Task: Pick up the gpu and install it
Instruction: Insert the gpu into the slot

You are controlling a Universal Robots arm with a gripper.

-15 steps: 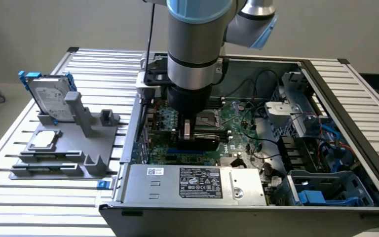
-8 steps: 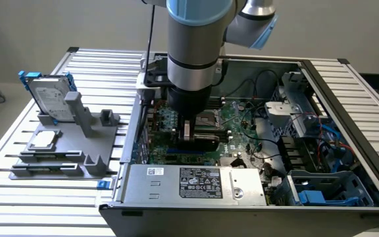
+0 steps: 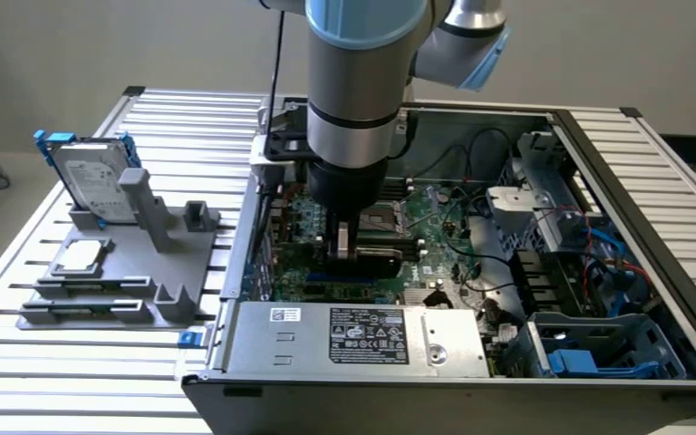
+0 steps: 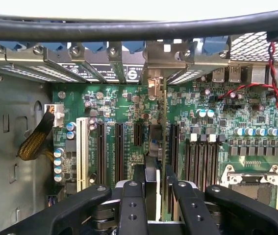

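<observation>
In the exterior view the gpu (image 3: 372,264) stands on edge over the green motherboard (image 3: 433,213) inside the open computer case (image 3: 638,172), its glossy black cover showing below the arm. My gripper (image 3: 345,243) is shut on it from above. In the wrist view the gpu (image 4: 164,132) runs edge-on as a thin green board from between my fingers (image 4: 133,200) toward the case's rear wall. Its silver end bracket (image 4: 153,81) sits at the rear slot openings. The card lines up with the black expansion slots (image 4: 138,134); its lower edge is hidden, so I cannot tell how deep it sits.
A grey fixture (image 3: 160,272) on the slatted table holds a silver hard drive with blue rails (image 3: 88,177) and a small square processor chip (image 3: 82,256). The power supply (image 3: 361,335) fills the case's near side. Red and black wires (image 4: 275,93), a braided cable (image 4: 36,142) and the processor socket (image 4: 251,176) flank the card.
</observation>
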